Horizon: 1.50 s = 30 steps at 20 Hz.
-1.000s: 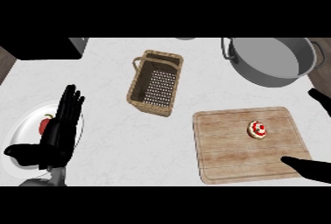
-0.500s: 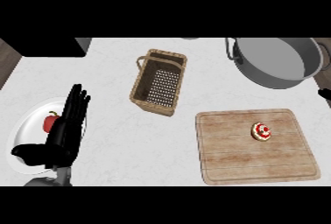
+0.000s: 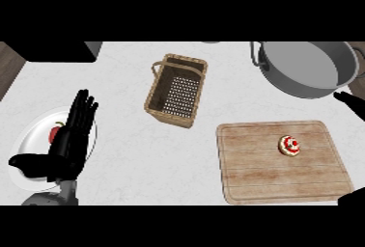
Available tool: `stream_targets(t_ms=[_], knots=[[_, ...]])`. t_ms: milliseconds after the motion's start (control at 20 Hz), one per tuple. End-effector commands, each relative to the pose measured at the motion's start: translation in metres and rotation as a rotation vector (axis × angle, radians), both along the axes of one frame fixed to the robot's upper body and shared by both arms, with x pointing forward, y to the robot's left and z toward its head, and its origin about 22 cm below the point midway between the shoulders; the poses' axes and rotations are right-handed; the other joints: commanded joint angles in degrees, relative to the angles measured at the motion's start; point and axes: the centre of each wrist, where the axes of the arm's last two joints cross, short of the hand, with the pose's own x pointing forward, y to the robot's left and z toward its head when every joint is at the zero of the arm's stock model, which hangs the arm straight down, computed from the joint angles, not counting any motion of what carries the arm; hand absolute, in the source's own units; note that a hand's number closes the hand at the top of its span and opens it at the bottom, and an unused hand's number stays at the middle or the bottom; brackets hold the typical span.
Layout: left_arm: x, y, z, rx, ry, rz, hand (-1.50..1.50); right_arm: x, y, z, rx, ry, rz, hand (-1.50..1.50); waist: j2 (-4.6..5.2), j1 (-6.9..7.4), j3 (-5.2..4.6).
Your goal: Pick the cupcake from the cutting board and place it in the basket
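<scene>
The left hand (image 3: 71,137) rests with fingers together over a white plate (image 3: 28,140) holding a red item (image 3: 56,131). Right of it the wicker basket (image 3: 176,89) holds nothing. Right of the basket, the cupcake (image 3: 290,145) sits on the cutting board (image 3: 285,178). A grey pot (image 3: 308,67) stands behind the board. The right hand (image 3: 352,102) shows only at the edge; I cannot tell its state.

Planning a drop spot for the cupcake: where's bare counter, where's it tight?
Bare counter lies between the white plate and the wicker basket, and below the basket, left of the cutting board. It is tight between the grey pot and the board. The board is bare around the cupcake.
</scene>
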Motion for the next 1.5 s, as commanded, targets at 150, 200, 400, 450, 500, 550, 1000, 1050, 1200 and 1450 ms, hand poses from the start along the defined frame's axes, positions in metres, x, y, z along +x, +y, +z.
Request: stream_targets(t_ms=[150,200,400,450,500,550,1000,1050,1200,1450], knots=[[-0.005,-0.004,0.012,0.003,-0.006,-0.004,0.00,0.002,0.007,-0.039,-0.044,0.054,-0.057,-1.50,-0.10,-0.30,0.07],[-0.009,0.009,-0.010,-0.008,0.013,0.018,0.00,0.003,-0.026,-0.030,-0.053,0.079,-0.050,-1.50,-0.10,-0.63,0.07],[-0.009,-0.005,-0.004,-0.015,-0.004,0.002,0.00,0.007,0.001,-0.061,-0.026,0.060,-0.044,-1.50,-0.09,-0.42,0.07],[-0.010,0.006,-0.008,-0.001,-0.006,0.021,0.00,0.010,-0.005,-0.076,-0.023,0.059,-0.039,-1.50,-0.06,-0.39,0.07],[0.008,-0.004,0.003,0.005,0.011,0.018,0.00,0.017,-0.006,-0.054,-0.004,0.060,-0.034,-1.50,-0.06,-0.48,0.06],[0.000,-0.003,0.002,0.009,0.004,0.008,0.00,0.021,-0.004,-0.074,0.001,0.057,-0.035,-1.50,-0.06,-0.35,0.07],[-0.013,-0.011,-0.016,0.000,-0.005,0.005,0.00,0.003,-0.001,-0.111,-0.038,0.017,-0.041,-1.50,-0.09,-0.53,0.06],[0.003,-0.003,0.001,0.004,-0.008,0.009,0.00,0.026,-0.015,-0.108,-0.028,0.038,-0.025,-1.50,-0.05,-0.40,0.06],[0.002,0.004,-0.012,-0.011,0.000,0.023,0.00,0.030,-0.007,-0.121,-0.053,0.018,-0.037,-1.50,-0.04,-0.35,0.06],[-0.013,-0.002,0.005,0.012,0.004,0.008,0.00,0.028,-0.004,-0.137,-0.022,0.039,-0.057,-1.50,-0.09,-0.40,0.06]])
